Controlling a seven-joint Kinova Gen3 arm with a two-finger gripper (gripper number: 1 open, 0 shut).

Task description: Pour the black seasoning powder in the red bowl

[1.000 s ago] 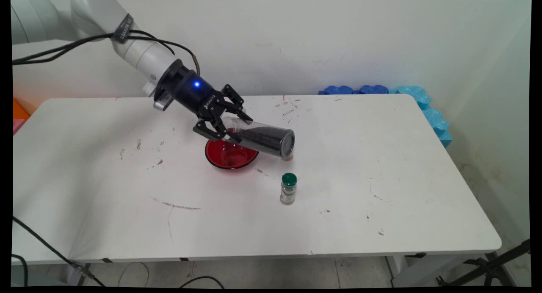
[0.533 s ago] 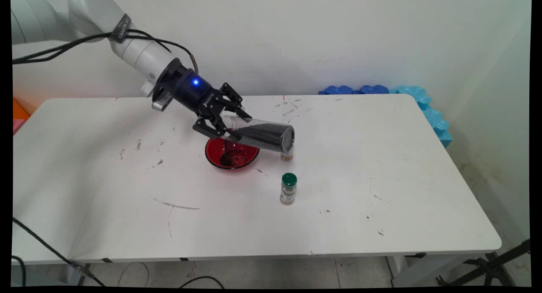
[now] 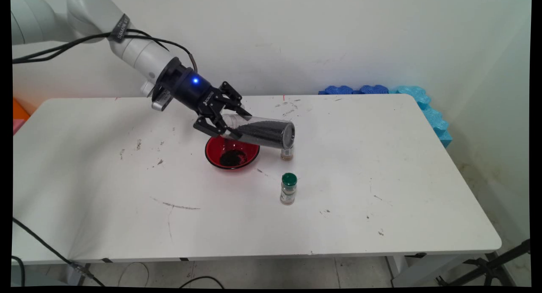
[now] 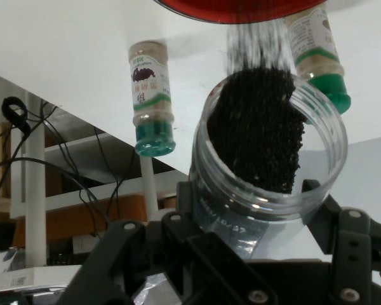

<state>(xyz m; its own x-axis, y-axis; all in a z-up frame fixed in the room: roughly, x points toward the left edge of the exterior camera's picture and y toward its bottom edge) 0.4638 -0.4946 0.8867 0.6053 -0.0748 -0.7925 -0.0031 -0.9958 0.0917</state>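
A clear jar (image 3: 262, 133) of black grains is pinched near its open mouth by the gripper (image 3: 222, 121) and tipped sideways over the red bowl (image 3: 231, 152), so grains get poured in. Two green-capped spice bottles (image 3: 288, 189) are parked just beside the bowl on the table (image 3: 381, 178).

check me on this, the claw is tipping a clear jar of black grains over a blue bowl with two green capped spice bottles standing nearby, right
One thing is off: the bowl is red, not blue, as the main view shows. The rest holds: the claw grips a tilted clear jar of black grains above that bowl, some grains already lie in it, and two green-capped spice bottles stand nearby.
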